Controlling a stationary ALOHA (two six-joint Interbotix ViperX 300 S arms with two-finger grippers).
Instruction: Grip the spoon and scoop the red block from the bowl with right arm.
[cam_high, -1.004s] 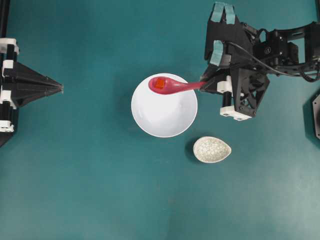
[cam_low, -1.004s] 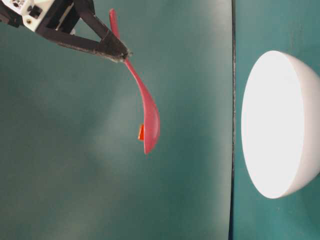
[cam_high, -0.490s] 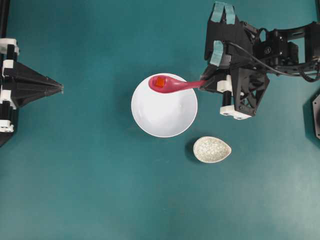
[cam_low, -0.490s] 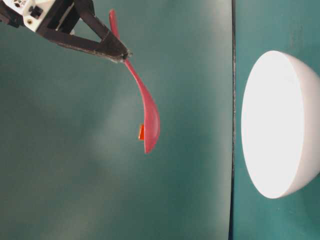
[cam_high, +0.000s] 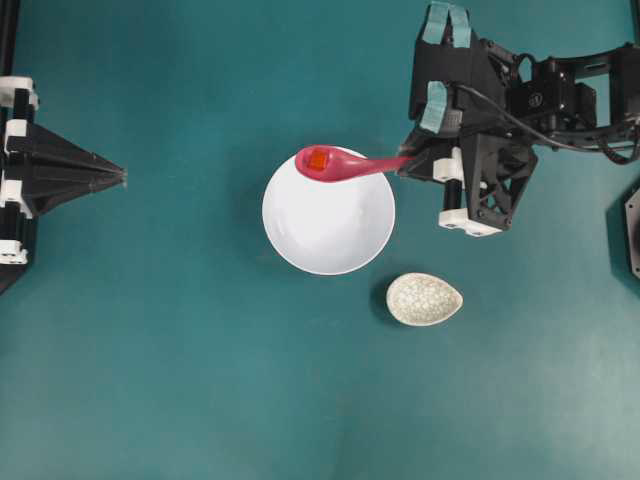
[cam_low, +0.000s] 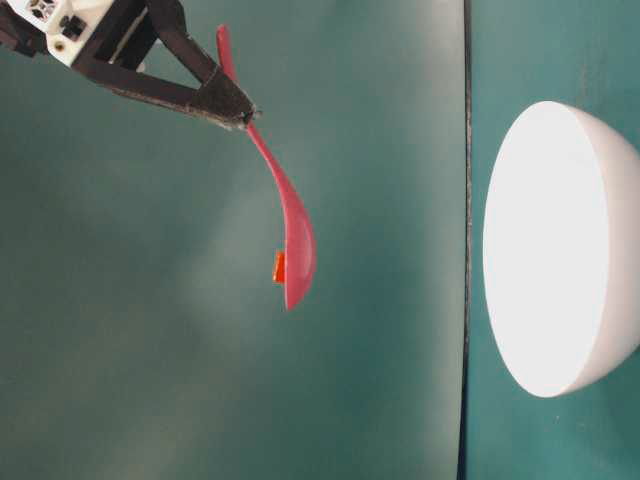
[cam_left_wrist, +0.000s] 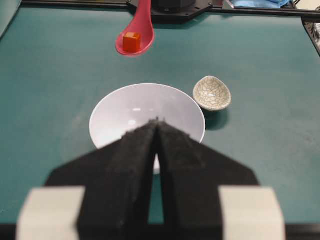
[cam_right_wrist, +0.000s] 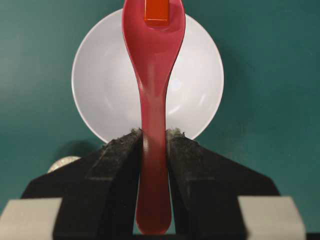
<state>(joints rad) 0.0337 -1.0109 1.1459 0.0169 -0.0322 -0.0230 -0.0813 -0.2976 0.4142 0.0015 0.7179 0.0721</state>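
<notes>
Two jaws of right gripper (cam_right_wrist: 152, 137) pinch spoon (cam_right_wrist: 152, 90) handle; red block (cam_right_wrist: 156, 11) sits in scoop. Table-level and left wrist views show spoon lifted clear of bowl (cam_low: 560, 250) (overhead hides height). Left gripper (cam_left_wrist: 157, 125) pressed together.

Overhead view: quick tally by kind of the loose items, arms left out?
Bowl: 1, white
Dish: 1, speckled
Spoon: 1, pink
Block: 1, red, lying in the spoon's scoop
Total: 4
</notes>
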